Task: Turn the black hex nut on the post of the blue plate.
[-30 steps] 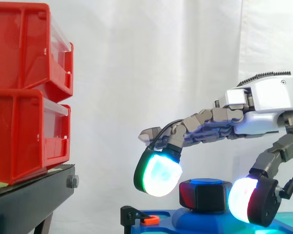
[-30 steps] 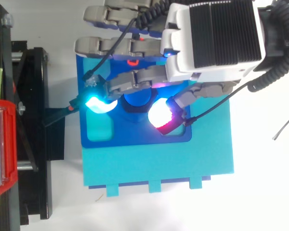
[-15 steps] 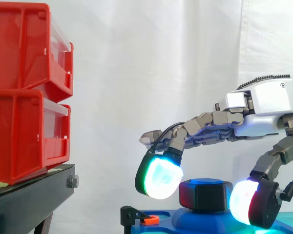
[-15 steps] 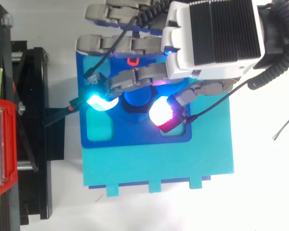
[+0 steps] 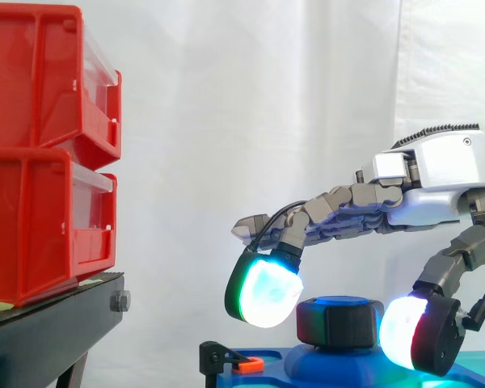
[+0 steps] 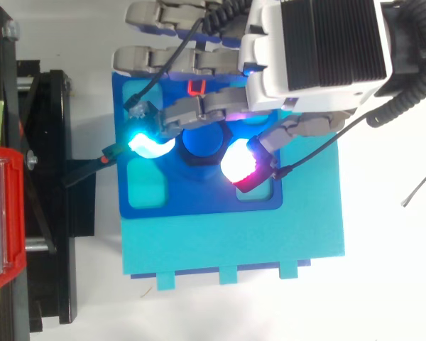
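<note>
The black hex nut (image 5: 339, 323) sits on the blue post (image 6: 202, 142) of the blue plate (image 6: 199, 200), which lies on a teal base (image 6: 234, 241). My hand (image 5: 436, 174) reaches in from the right above the nut. One curled finger's cyan-green pad (image 5: 263, 291) presses against the nut's left side. The thumb's white-red pad (image 5: 408, 333) bears on its right side, so the nut is pinched between them. In the top view the hand (image 6: 319, 50) covers the plate's far part, and the other fingers stretch out straight past the nut.
Two stacked red bins (image 5: 40, 153) stand on a black stand (image 5: 48, 331) at the left. A small orange clip (image 5: 248, 365) sits at the plate's near-left edge. A teal recess (image 6: 147, 188) lies in the plate left of the post.
The hand has shifted slightly toward the far side of the plate. Both glowing pads moved with it around the nut and stayed against its sides.
</note>
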